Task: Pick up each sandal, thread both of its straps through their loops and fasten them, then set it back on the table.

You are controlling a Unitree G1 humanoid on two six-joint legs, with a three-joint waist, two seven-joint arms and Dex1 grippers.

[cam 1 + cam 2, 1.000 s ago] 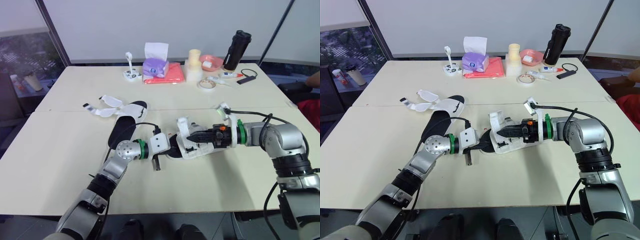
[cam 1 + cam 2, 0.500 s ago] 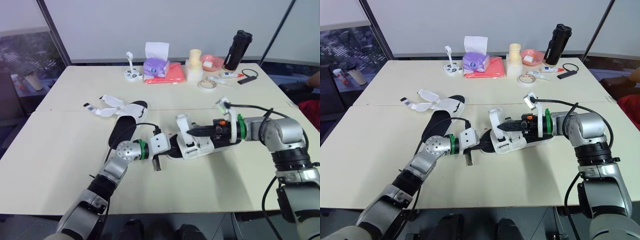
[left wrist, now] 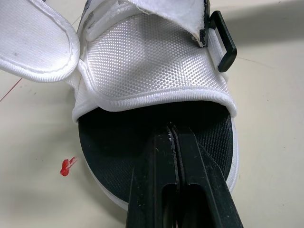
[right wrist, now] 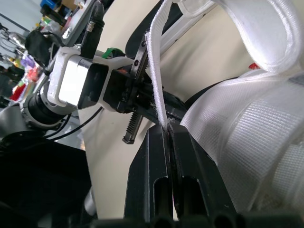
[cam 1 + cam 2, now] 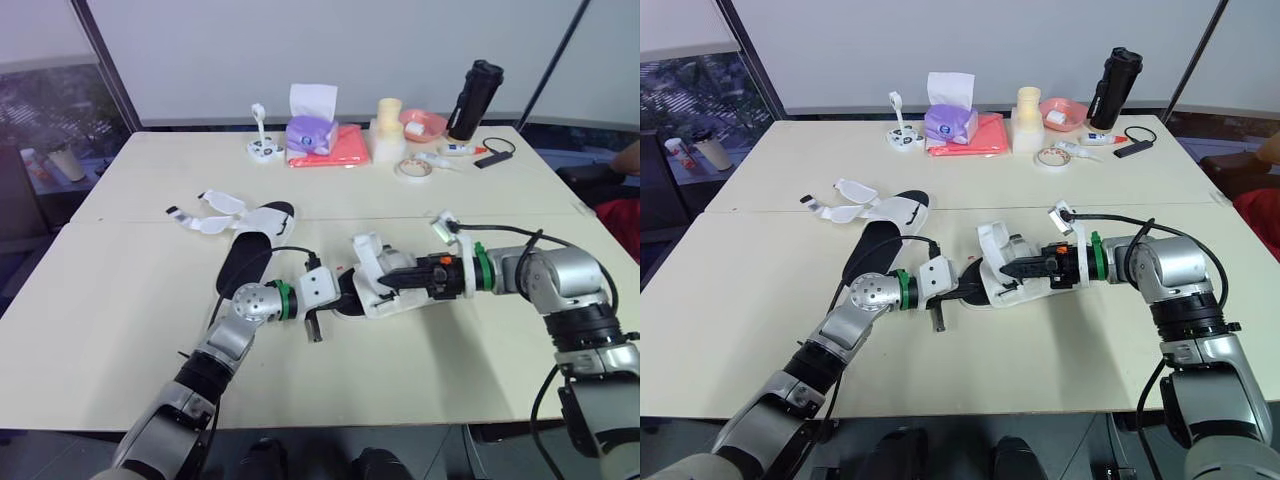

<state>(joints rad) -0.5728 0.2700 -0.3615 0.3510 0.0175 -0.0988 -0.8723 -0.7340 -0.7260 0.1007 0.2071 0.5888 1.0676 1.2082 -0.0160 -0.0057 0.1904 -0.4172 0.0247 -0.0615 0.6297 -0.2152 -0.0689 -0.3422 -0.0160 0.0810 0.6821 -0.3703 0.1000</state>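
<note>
Left wrist view: left claw (image 3: 172,130) shut on nothing over the black sole of the sandal (image 3: 152,71), which rests mid-worktop (image 5: 120,300). Right claw (image 4: 167,127) clenched on a thin white strap (image 4: 154,71) of that sandal, strap lifted. Second sandal (image 5: 250,245) lies nearby to the left, straps splayed open.

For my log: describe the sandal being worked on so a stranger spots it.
On the near table, it is the sandal between the left end effector and right end effector. Unlike the other sandal farther back, its strap is pinched.
</note>
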